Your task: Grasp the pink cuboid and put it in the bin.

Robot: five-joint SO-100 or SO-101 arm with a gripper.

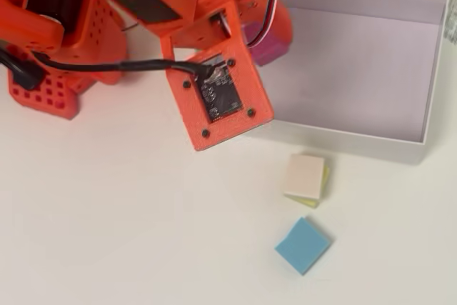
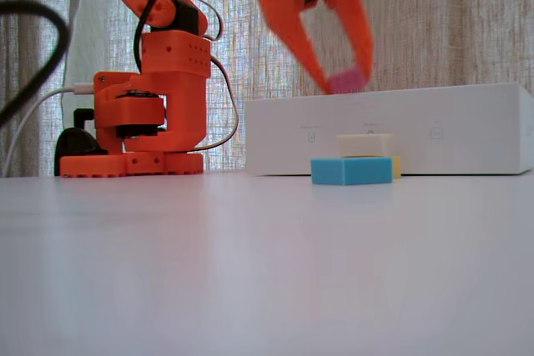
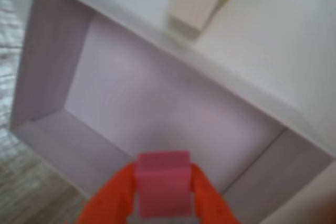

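Blue block (image 2: 351,170): nearest the fixed camera, flat on the white table (image 2: 250,273); in the overhead view it lies just below the cream block, a small gap between them.
Cream block (image 1: 305,177): on the table just outside the bin's near wall, a yellow edge showing at its right side and underneath; in the wrist view it sits beyond the bin's wall, blurred.
Bin (image 1: 343,136): white box with low walls and a pale lavender floor, standing behind the two blocks in the fixed view.
Gripper (image 3: 161,203): orange jaws clamped on the cuboid, one finger against each side; in the fixed view it hangs above the bin's top edge.
Pink cuboid (image 3: 161,190): held between the jaws, lifted off the table, over the bin's floor near one wall in the wrist view; in the overhead view only a magenta patch shows beside the arm at the bin's left wall.
Arm base (image 2: 142,118): orange, at the table's far left in the fixed view, in front of a curtain (image 2: 450,22).
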